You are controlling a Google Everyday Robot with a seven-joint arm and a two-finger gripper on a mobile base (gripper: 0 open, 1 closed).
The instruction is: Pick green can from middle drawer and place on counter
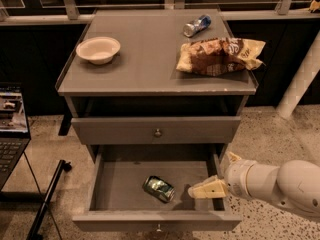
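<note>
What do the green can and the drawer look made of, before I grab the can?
Green can: thin metal, glossy; it glints green and silver. Drawer: matte grey with no glare, painted metal or laminate, can't tell which. Gripper is at the drawer's right side, just right of the can, not touching it.

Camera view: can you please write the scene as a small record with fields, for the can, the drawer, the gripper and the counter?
green can: lying on its side in the middle drawer
drawer state: pulled open
gripper: at the drawer's right part, right of the can, apart from it
counter: holds a bowl, a blue-and-silver can and a snack bag
task state: can not yet picked
</note>
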